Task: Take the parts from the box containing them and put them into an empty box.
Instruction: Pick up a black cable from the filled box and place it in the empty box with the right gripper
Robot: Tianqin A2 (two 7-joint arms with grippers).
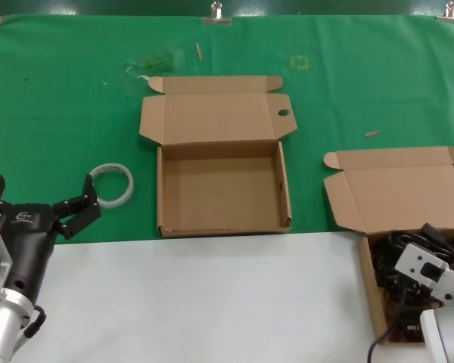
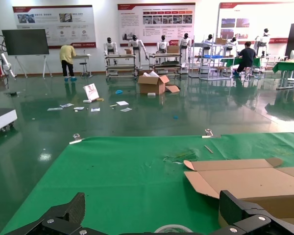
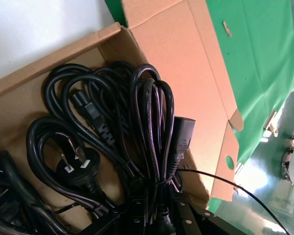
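The empty box stands open at the table's centre, its lid folded back with a small round hole near one corner. The box holding the parts is at the front right, lid open. Several bundled black power cords lie in it. My right gripper is down in this box, its fingers closed around one cord bundle; in the head view it is partly hidden by the wrist. My left gripper is open and empty at the front left.
A white translucent ring lies on the green mat just beyond my left gripper, left of the empty box. Small scraps lie on the mat farther back. A white table surface runs along the front.
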